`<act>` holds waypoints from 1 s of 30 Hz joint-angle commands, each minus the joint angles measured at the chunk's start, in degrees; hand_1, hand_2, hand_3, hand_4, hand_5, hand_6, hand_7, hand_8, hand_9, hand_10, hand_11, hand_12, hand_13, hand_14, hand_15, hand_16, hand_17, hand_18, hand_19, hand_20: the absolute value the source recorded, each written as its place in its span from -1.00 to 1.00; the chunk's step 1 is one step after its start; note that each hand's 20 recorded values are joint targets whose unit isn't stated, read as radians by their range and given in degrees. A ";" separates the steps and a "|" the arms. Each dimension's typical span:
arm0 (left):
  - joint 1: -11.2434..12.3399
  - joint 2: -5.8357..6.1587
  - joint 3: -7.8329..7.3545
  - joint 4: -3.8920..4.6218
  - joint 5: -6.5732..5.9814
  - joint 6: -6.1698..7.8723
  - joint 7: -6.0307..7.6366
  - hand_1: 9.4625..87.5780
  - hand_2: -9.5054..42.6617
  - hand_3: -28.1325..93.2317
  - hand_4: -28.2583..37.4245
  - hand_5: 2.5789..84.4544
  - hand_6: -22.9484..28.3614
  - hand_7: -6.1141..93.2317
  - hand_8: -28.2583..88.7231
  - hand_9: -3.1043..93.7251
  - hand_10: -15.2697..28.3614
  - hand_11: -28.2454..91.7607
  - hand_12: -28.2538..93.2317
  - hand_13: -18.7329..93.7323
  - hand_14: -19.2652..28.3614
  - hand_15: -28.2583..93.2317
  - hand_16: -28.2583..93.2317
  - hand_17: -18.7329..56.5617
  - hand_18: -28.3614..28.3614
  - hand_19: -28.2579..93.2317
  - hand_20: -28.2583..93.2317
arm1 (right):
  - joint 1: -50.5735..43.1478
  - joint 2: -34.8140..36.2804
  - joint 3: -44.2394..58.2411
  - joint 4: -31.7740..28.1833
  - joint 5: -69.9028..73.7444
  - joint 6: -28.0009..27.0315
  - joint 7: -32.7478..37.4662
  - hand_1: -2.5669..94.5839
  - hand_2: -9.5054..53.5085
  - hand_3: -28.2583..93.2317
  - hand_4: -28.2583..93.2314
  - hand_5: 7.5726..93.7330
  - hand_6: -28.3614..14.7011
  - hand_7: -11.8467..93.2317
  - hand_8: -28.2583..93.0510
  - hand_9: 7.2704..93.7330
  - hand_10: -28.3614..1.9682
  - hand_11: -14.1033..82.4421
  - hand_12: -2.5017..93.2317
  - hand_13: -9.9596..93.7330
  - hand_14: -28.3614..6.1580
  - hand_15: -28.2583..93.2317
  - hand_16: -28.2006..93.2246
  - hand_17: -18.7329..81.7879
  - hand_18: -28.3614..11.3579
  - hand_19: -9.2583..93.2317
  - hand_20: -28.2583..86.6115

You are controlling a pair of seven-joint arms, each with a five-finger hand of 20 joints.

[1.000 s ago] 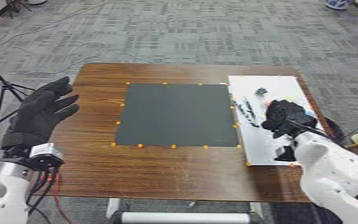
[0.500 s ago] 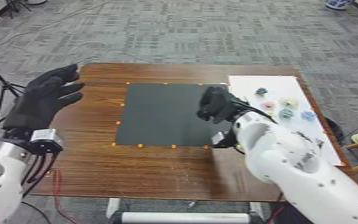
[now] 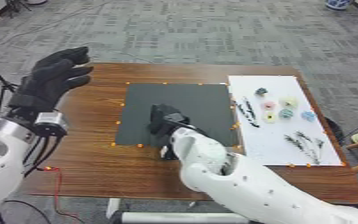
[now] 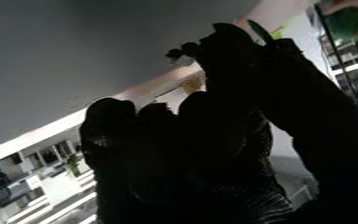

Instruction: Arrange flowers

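Robotics lab, office-type rm.
Two white robot arms (image 3: 213, 162) w/ wiring, at brown wood table (image 3: 122, 175) w/ rows of small orange marks (image 3: 141, 145); tripod (image 3: 1, 95) at L edge, red cable (image 3: 58, 190) nr L arm; gray patterned carpet (image 3: 184, 35), as in an office.

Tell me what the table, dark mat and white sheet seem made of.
The table looks like wood with a slight sheen, given its streaky brown grain. The dark mat has an even, matte grey face: perhaps card or felt. The white sheet looks plain and smooth: paper or thin board, I can't tell.
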 commanded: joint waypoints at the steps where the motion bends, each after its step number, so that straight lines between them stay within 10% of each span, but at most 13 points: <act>1: -5.18 0.50 4.35 1.40 -0.48 -1.88 -0.83 -0.53 -0.88 0.59 -0.86 -0.39 -0.01 -0.41 -0.70 -0.54 0.15 -0.06 -0.20 -0.46 0.35 0.32 -0.61 -0.75 0.70 0.15 -0.33 | 3.13 -5.21 -2.85 3.42 -1.54 1.98 3.08 -0.19 -1.00 0.88 -0.70 0.69 0.41 0.20 -0.13 0.82 0.31 0.62 0.07 0.69 0.06 0.87 0.21 0.16 -0.75 1.00 0.32; 18: -10.88 0.93 10.16 3.62 -1.02 -3.36 -2.38 -0.53 -0.88 0.58 -0.86 -0.39 -0.01 -0.41 -0.70 -0.54 0.16 -0.06 -0.20 -0.46 0.35 0.32 -0.61 -0.75 0.70 0.15 -0.34 | 4.08 -9.40 -5.81 8.72 -0.42 2.47 6.31 -0.19 -1.00 0.88 -0.70 0.69 0.43 0.19 -0.14 0.83 0.33 0.61 0.07 0.70 0.08 0.87 0.21 0.17 -0.74 1.00 0.32; 30: -9.59 0.69 9.19 3.13 -1.11 -3.15 -1.71 -0.53 -0.88 0.59 -0.86 -0.39 -0.01 -0.41 -0.70 -0.53 0.17 -0.05 -0.20 -0.46 0.35 0.32 -0.61 -0.75 0.70 0.15 -0.34 | 2.44 -9.12 -4.03 7.84 -3.08 -4.57 3.22 -0.17 -1.00 0.83 -0.78 0.64 0.42 0.20 -0.17 0.78 0.33 0.61 0.10 0.65 0.06 0.87 0.23 0.12 -0.72 0.98 0.32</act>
